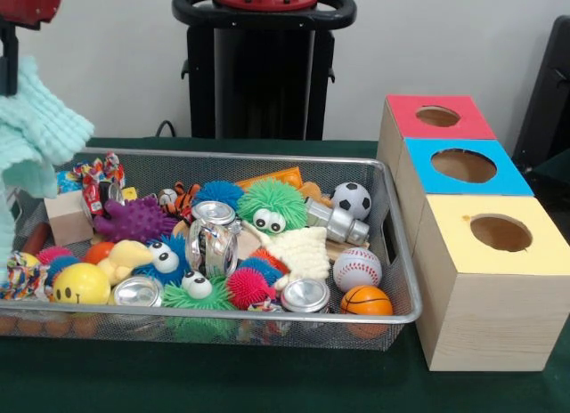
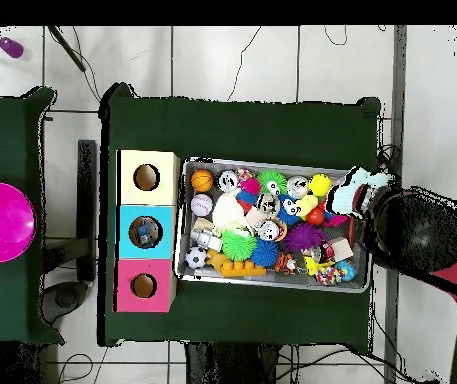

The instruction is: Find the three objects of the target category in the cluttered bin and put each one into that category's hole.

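The silver wire-mesh bin (image 1: 403, 253) is heaped with toys and also shows in the overhead view (image 2: 184, 262). I cannot pick out any clear plastic bottle with certainty among the toys. A shiny cylinder (image 1: 212, 246) lies mid-bin; I cannot tell whether it is a can or a bottle. The blue-topped box's hole (image 1: 463, 166) is the middle one of three; in the overhead view (image 2: 145, 232) something pale with blue shows inside it. My gripper (image 1: 11, 68) hangs over the bin's left end, holding up a mint fluffy cloth (image 1: 37, 133); in the overhead view the gripper (image 2: 372, 205) and the cloth (image 2: 358, 188) are at the bin's right end.
The red-topped box (image 1: 419, 133) and the yellow-topped box (image 1: 534, 253) flank the blue one. Silver cans (image 1: 305, 295), a grey metal flask (image 1: 337, 222), balls and spiky toys fill the bin. A pink bowl (image 2: 0, 222) sits on a side table.
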Robot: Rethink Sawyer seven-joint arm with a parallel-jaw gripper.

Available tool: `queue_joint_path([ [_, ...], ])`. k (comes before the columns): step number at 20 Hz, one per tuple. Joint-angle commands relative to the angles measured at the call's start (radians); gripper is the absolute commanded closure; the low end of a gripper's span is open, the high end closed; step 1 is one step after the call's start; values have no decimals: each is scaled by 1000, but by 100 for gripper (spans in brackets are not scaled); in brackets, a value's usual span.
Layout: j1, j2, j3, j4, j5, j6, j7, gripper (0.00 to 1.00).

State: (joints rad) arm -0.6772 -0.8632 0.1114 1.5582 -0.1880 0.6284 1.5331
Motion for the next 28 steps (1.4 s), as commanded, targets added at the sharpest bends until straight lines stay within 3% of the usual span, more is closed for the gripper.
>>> queue_joint_path([
  [1,-11,41,27,120,-23,3,40,100],
  [8,60,46,-36,144,-56,-82,143,100],
  [20,35,24,-9,182,-76,-109,48,100],
  [21,18,16,13,199,-71,-124,24,0],
  [28,19,16,5,198,-60,-120,46,0],
])
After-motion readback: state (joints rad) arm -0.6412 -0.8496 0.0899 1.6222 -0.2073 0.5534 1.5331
